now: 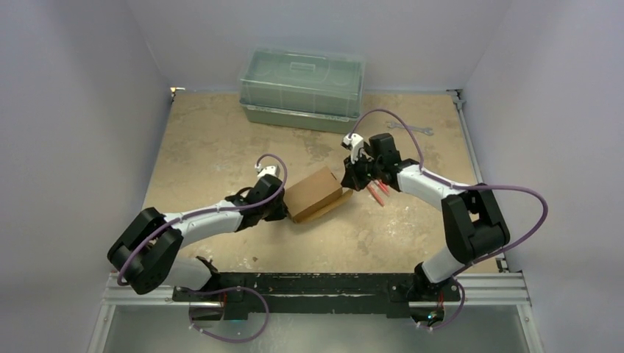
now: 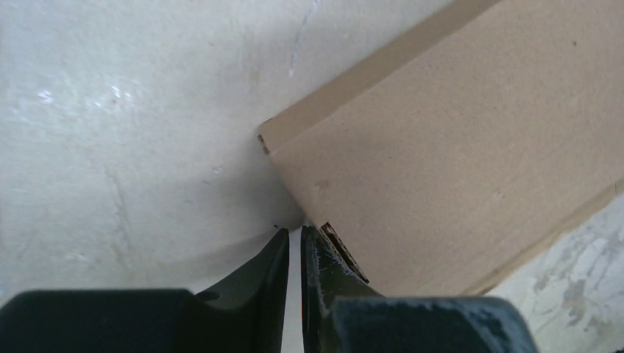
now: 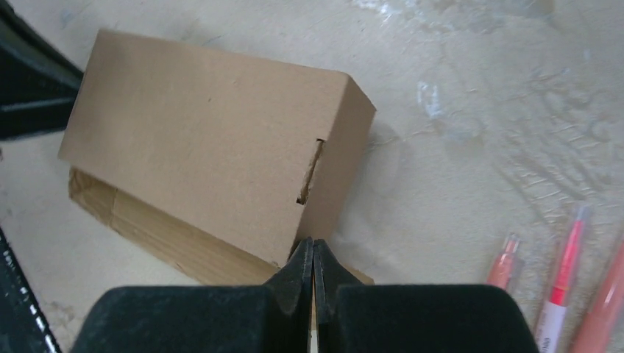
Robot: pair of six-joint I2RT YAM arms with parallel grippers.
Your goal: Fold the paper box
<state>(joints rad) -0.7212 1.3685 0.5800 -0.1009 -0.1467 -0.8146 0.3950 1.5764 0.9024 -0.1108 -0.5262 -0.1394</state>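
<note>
One box (image 1: pixel 315 193) was counted, brown and standing as a carton in the middle of the table (image 1: pixel 221 147), with a flat flap seen sticking out from under its near side. A slot was spotted in its top face near the right end.

Two grippers were counted. The left gripper (image 2: pixel 295 235) was found right at the box's left corner, its fingers parted by only a thin slit and nothing caught between them. The right gripper (image 3: pixel 313 246) was seen at the box's right end, just by the lower corner, fingers pressed together on nothing.

Three pens (image 3: pixel 566 272) were counted lying loose to the right of the box, near it, all in pink and red tones. One wrench (image 1: pixel 410 129) was noted beyond the box and to its right, well apart.

One container was counted: a lidded bin (image 1: pixel 302 88), set beyond the box, well apart. Its lid was shut, and what was in it could not be made out.
</note>
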